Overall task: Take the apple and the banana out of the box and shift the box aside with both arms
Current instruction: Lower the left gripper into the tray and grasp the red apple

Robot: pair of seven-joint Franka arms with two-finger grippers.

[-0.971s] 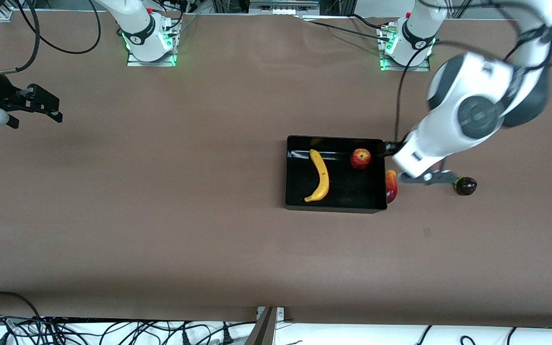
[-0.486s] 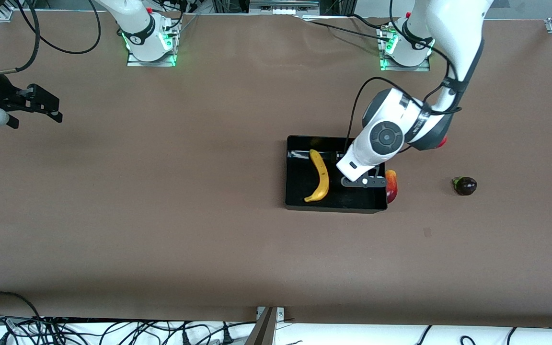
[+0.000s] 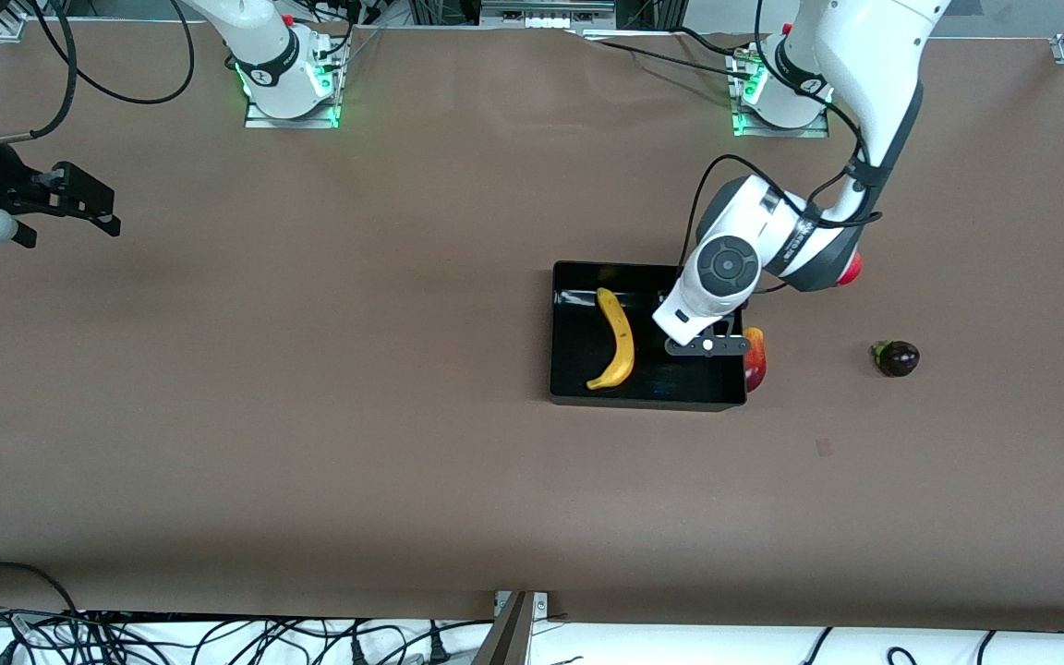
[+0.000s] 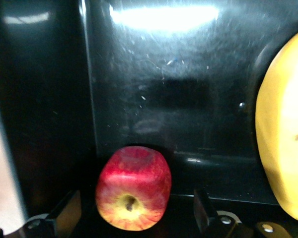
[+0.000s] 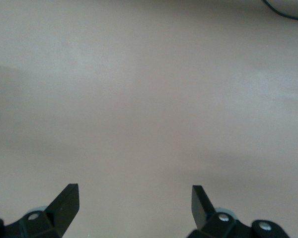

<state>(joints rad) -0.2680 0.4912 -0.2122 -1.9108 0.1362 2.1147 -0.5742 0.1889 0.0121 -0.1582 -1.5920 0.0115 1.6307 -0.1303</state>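
My left claw (image 4: 134,218) hangs spread wide inside the box (image 3: 569,392), the apple (image 4: 133,194) sitting directly between its fingers and the banana (image 3: 618,338) lying lengthwise just beside, while my right claw (image 5: 134,206) waits released over bare table (image 3: 310,416).

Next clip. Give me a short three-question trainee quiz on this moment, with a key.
1. True or false: the left gripper is shut on the apple.
2. Which lies in the box? A) the banana B) the dark round fruit C) neither
3. Fill in: the right gripper hangs open over bare ____.

Key: 1 false, its fingers stand open on either side of the apple; 2 A; 3 table.
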